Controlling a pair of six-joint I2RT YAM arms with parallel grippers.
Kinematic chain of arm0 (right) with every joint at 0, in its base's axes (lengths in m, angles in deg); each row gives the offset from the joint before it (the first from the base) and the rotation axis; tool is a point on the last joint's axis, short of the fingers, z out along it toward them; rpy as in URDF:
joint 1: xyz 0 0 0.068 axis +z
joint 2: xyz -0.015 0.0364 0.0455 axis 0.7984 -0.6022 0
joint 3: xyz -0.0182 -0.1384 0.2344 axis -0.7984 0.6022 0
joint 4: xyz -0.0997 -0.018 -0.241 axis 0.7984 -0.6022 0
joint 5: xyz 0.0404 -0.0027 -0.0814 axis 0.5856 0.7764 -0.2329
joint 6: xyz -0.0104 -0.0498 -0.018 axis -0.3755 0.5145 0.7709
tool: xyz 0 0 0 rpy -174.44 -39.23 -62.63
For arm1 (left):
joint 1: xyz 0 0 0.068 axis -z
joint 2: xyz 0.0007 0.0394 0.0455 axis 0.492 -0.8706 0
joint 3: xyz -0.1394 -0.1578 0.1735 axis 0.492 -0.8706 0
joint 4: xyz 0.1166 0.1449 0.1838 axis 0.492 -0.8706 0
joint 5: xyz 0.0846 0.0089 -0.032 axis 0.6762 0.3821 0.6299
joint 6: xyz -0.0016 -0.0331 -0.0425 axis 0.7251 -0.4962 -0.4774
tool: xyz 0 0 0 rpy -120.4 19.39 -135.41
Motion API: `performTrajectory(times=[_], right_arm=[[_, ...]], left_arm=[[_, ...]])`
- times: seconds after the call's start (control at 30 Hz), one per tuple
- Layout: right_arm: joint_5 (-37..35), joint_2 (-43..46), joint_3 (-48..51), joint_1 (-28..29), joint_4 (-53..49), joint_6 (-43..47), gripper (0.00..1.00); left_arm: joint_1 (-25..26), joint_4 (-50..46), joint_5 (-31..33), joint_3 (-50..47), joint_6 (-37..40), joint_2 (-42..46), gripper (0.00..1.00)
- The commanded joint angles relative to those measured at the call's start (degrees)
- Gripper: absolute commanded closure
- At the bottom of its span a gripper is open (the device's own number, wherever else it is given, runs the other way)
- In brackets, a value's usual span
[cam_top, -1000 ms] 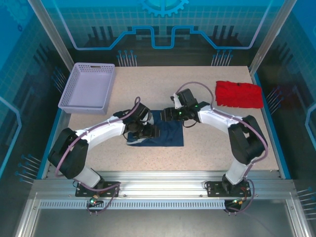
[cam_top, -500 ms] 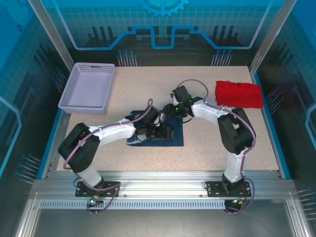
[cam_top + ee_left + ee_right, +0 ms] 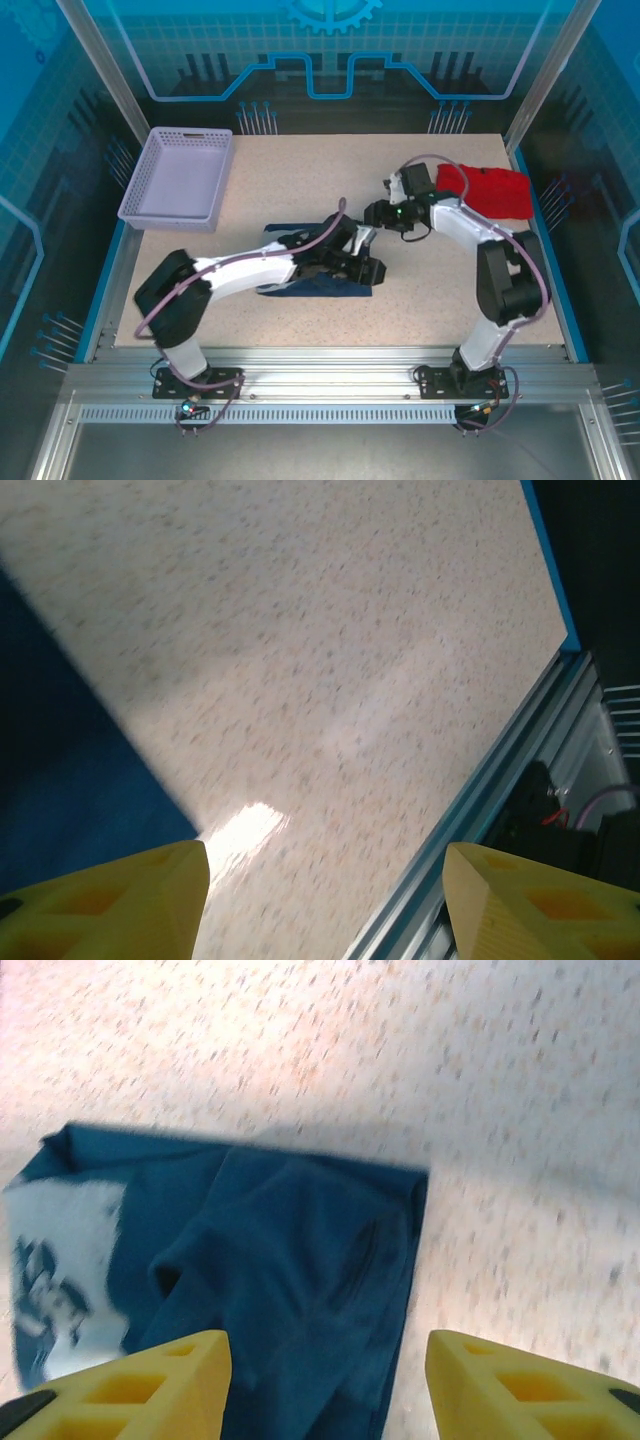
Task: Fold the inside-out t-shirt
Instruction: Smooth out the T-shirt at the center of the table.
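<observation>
**Navy Shirt Lies Rumpled at Mid-Table**

A lavender basket point(image 3: 180, 178) sits far left. The inside-out t-shirt point(image 3: 325, 288) lies bunched at the table's point(image 3: 300, 170) centre. At its right edge is the left gripper point(image 3: 368, 270), fingers parted and empty. The right gripper point(image 3: 375, 215) hovers beyond, likewise spread, holding nothing. A red garment point(image 3: 495, 190) rests far right.

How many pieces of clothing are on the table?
2. The dark navy t-shirt lies near the middle of the table, partly under the left arm; the red folded garment lies at the far right. That arm may hide more.
</observation>
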State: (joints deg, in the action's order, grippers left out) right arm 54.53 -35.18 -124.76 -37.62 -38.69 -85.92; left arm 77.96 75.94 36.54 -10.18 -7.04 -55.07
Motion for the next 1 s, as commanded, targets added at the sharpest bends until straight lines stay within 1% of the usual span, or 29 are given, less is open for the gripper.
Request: performTrajectory(times=[0.0,0.03,0.1,0.2,0.23,0.3,0.43,0.5,0.53,0.63,0.7,0.77,0.8,0.97], right_arm=[[7.9,6.7,8.2,2.5,1.5,-1.2,0.44],[8.8,8.1,10.4,4.1,2.8,-2.2,0.44],[9.3,10.2,13.7,8.6,4.6,-4.4,0.42],[8.7,11.1,15.7,14.8,8.3,-8.3,0.4],[8.2,10.9,17.4,16.2,9.0,-9.1,0.4],[6.8,9.7,17.1,18.5,9.3,-10.1,0.4],[5.9,6.8,16.4,20.8,10.1,-11.1,0.47],[5.5,5.1,14.5,21.5,10.2,-11.1,0.53],[5.2,4.6,14.0,21.7,10.1,-11.1,0.56],[3.1,3.6,12.2,21.7,7.9,-10.4,0.72],[0.5,4.6,11.3,21.7,5.0,-9.5,0.81],[-1.6,6.4,11.4,21.6,2.4,-8.9,0.88],[-2.2,7.3,11.8,21.5,1.3,-8.7,0.9],[-4.3,11.3,14.3,19.6,-3.6,-8.7,0.92]], left_arm=[[-3.8,-5.6,5.2,-7.3,4.0,12.0,0.35],[-5.7,-7.1,6.4,-9.5,3.3,14.9,0.35],[-11.6,-10.0,7.5,-13.9,1.1,21.2,0.34],[-19.7,-10.9,6.9,-18.9,-0.7,28.5,0.34],[-21.4,-11.2,7.0,-19.7,-0.7,30.0,0.34],[-24.1,-12.1,6.7,-20.4,0.1,32.0,0.34],[-25.0,-12.9,6.7,-20.3,1.3,32.4,0.33],[-25.0,-12.7,6.5,-20.6,1.6,32.1,0.33],[-25.1,-12.5,6.5,-20.8,1.6,32.1,0.34],[-25.1,-12.2,6.3,-21.5,1.6,31.9,0.33],[-25.0,-12.3,6.3,-21.5,2.0,32.0,0.33],[-25.1,-12.5,6.5,-21.5,2.3,32.0,0.33],[-25.1,-12.4,6.7,-21.6,2.6,31.8,0.33],[-25.1,-11.8,6.7,-21.1,3.0,29.6,0.33]])
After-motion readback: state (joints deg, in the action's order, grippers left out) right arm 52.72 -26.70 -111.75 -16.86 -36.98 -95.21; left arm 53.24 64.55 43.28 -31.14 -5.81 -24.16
